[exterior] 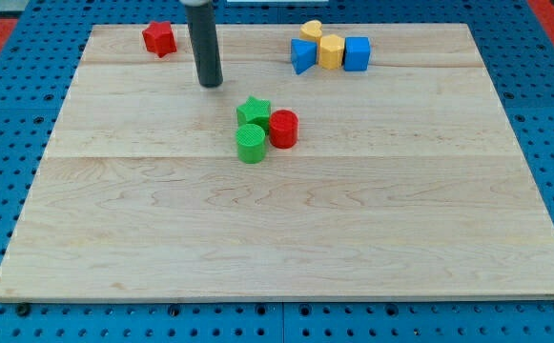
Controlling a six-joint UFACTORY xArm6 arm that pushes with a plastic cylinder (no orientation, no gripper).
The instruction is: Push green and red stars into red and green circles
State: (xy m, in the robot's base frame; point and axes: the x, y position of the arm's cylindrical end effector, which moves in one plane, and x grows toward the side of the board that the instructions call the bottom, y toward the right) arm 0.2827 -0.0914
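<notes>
The green star sits near the board's middle, touching the green circle below it and the red circle at its right. The red star lies alone near the view's top left corner of the board. My tip rests on the board between the two, to the right of and below the red star, and up-left of the green star, touching no block.
At the view's top right a cluster holds a blue block, a yellow block, a blue cube and a yellow block behind them. The wooden board lies on a blue pegboard surface.
</notes>
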